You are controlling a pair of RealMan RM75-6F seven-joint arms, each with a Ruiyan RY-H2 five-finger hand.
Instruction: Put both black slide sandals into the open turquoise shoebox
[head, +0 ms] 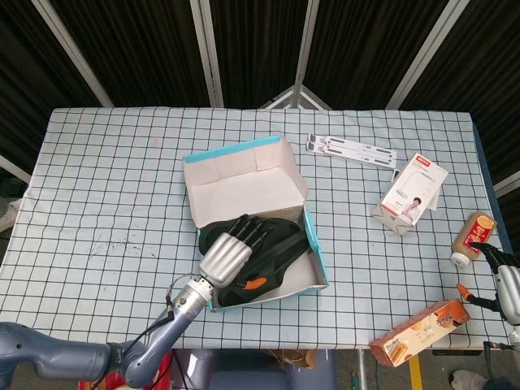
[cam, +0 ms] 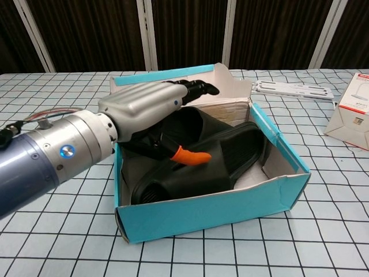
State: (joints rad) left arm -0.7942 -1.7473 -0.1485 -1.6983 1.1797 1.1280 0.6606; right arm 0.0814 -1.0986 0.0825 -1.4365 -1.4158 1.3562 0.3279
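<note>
The open turquoise shoebox [head: 319, 262] [cam: 213, 209] sits mid-table with its lid flap up at the back. Both black slide sandals lie inside it, overlapping: one sandal [cam: 233, 158] toward the right wall, the other sandal [cam: 187, 124] behind it, and together they show as a dark mass [head: 280, 244]. My left hand [head: 227, 253] [cam: 144, 107] hovers over the box's left half, fingers stretched forward and orange-tipped thumb down, holding nothing. My right hand [head: 507, 280] shows only partly at the table's right edge; its grasp is unclear.
A white lamp carton [head: 414, 193] [cam: 350, 118] and a flat white folding stand [head: 349, 149] [cam: 294, 88] lie to the box's right. A brown bottle [head: 473, 237] and an orange carton [head: 419, 331] sit near the right hand.
</note>
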